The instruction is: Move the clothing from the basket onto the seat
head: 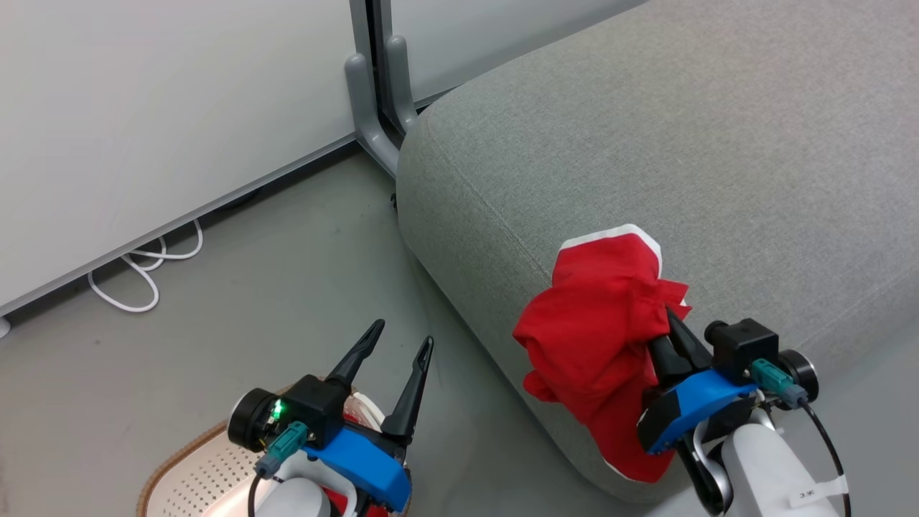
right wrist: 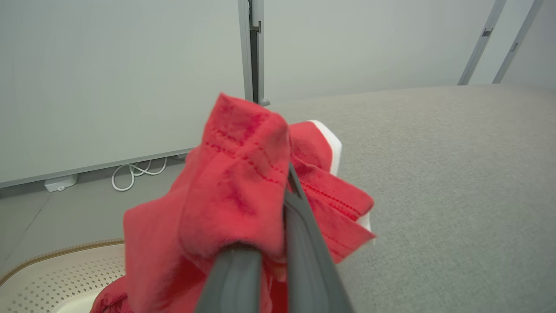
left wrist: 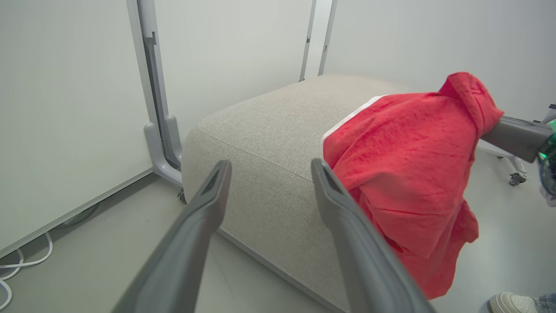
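Grey floor and pale partition panels frame the work, where the right gripper (head: pixel 675 337) is clamped on the clothing (head: pixel 596 337), a bunched red garment with a white edge. Its forearm rises from the lower right, with the fingers pointing up and leftward over the front edge of the seat (head: pixel 682 143). From those fingers the garment hangs in the air, held up over the seat's edge. Further left, the left gripper (head: pixel 403 333) hovers over the floor with its fingers apart and nothing between them, aimed toward the seat's rounded corner. Directly beneath its wrist sits the basket (head: pixel 194 467), with more red fabric showing inside. The left wrist view adds a shoe (left wrist: pixel 512 302) on the floor beyond the hanging garment. The head view shows a white cable (head: pixel 143 280) along the panels, well left of both grippers.
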You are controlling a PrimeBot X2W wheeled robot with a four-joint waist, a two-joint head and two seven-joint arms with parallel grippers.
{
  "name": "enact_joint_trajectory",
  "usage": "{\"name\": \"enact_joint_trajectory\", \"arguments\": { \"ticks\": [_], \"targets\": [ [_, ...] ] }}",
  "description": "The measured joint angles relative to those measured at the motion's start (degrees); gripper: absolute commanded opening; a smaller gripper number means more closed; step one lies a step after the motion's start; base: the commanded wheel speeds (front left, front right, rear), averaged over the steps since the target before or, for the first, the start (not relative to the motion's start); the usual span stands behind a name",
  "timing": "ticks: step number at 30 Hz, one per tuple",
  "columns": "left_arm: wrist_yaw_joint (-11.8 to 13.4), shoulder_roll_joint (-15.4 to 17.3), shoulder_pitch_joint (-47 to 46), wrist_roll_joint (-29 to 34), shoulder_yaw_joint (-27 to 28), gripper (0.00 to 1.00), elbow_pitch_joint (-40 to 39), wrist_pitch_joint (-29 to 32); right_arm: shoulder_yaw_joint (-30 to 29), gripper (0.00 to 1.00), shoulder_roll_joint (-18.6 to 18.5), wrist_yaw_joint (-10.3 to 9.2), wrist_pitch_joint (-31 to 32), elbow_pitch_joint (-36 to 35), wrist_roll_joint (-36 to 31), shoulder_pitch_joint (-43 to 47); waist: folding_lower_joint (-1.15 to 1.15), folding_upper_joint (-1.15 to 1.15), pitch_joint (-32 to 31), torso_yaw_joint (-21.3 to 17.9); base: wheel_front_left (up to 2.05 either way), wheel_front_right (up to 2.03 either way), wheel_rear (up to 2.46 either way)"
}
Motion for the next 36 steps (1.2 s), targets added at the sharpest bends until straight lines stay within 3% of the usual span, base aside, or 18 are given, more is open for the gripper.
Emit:
{"name": "enact_joint_trajectory", "arguments": {
  "ticks": [8,15,32,36],
  "targets": [
    [0.00,1.03,-0.98,0.47,-0.07,1.00,-1.25,0.00,-2.94,0.00,0.00,0.00,1.60,0.38,0.54,-4.69,0.00,0.00,2.07,0.69,0.00,0.00,0.00],
    [0.00,2.79,-3.87,1.91,-0.66,1.00,-3.50,0.00,-9.62,0.00,-0.90,0.01,4.82,-0.47,-1.10,-13.54,0.00,0.00,6.60,1.78,0.00,0.00,0.00],
    [0.02,9.82,-11.06,6.61,0.73,1.00,-11.92,0.00,-30.78,0.00,-14.43,0.01,10.17,-6.30,-2.12,-28.98,0.01,0.00,25.04,7.61,0.00,0.00,0.00],
    [0.38,11.09,-12.00,7.06,1.58,1.00,-13.57,0.00,-34.21,0.00,-15.79,0.01,9.92,-6.42,-1.69,-30.31,0.01,0.00,28.28,8.64,0.00,0.00,0.00]
  ]
}}
